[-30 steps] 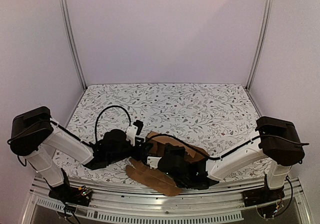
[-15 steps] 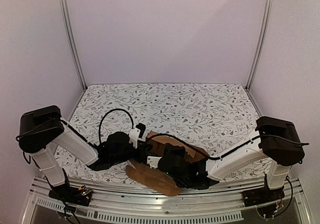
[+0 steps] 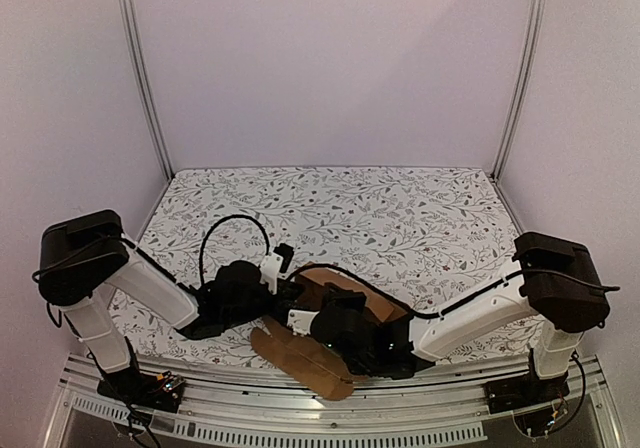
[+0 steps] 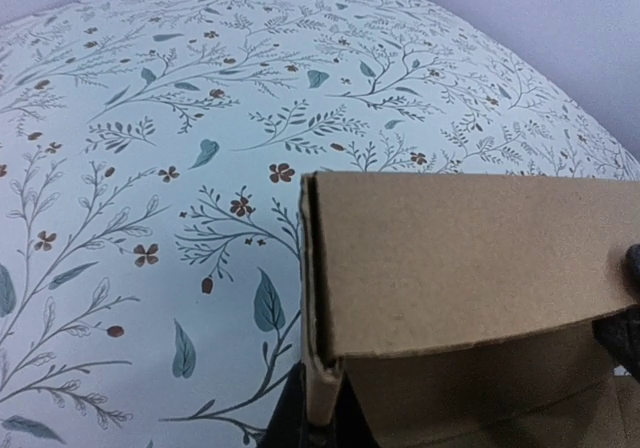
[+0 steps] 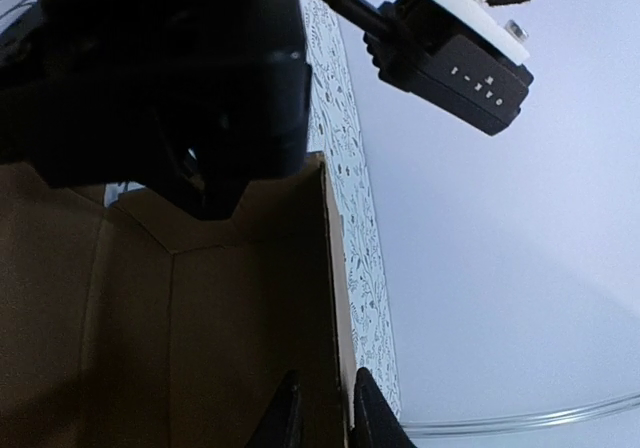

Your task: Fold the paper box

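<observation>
The left arm [image 3: 150, 283], right arm [image 3: 470, 318] and paper box [image 3: 300, 358] crowd the table [image 3: 400, 208] up front; its far half lies open.

Only marking is tiny white print on the black module [image 5: 470, 78] in the right wrist view, unreadable.

White arm links [image 3: 150, 286], bulky black joint housings [image 3: 560, 278], thin black cable loops [image 3: 235, 217].

Seen from above, the right arm [image 3: 470, 320] covers the middle of the paper box [image 3: 300, 356], and both sets of jaws are hidden under the wrists. The left wrist view cuts the box off at the right and below. Whether the right gripper [image 5: 325, 418] pinches the box wall is unclear.
</observation>
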{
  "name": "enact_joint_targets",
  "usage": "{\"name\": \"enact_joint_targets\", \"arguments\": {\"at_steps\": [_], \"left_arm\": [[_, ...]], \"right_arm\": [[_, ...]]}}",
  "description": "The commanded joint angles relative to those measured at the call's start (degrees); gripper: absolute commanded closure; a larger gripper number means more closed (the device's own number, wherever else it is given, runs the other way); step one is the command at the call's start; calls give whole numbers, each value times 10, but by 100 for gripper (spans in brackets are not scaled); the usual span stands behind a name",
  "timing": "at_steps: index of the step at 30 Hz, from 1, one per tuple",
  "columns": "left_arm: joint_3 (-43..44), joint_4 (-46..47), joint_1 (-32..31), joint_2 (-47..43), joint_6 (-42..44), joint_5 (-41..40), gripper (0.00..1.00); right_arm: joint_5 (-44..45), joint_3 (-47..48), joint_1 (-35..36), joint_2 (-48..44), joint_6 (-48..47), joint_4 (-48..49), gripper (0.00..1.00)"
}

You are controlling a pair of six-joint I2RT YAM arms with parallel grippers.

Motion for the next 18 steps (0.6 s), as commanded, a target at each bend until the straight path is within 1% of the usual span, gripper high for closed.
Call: {"name": "enact_joint_targets", "arguments": {"at_steps": [1, 9, 14, 18], "left_arm": [[16, 23, -7, -3, 2, 27, 100], [13, 0, -8, -25, 11, 21, 100], [17, -30, -8, -38, 27, 15, 100], [28, -58, -8, -45, 45, 8, 100]], "right_arm": [[-34, 15, 7, -12, 33, -26, 77], [-56, 28, 14, -82, 95, -116, 44], [-97, 37, 19, -164, 178, -220, 32], [-146, 39, 18, -238, 242, -295, 25]]}}
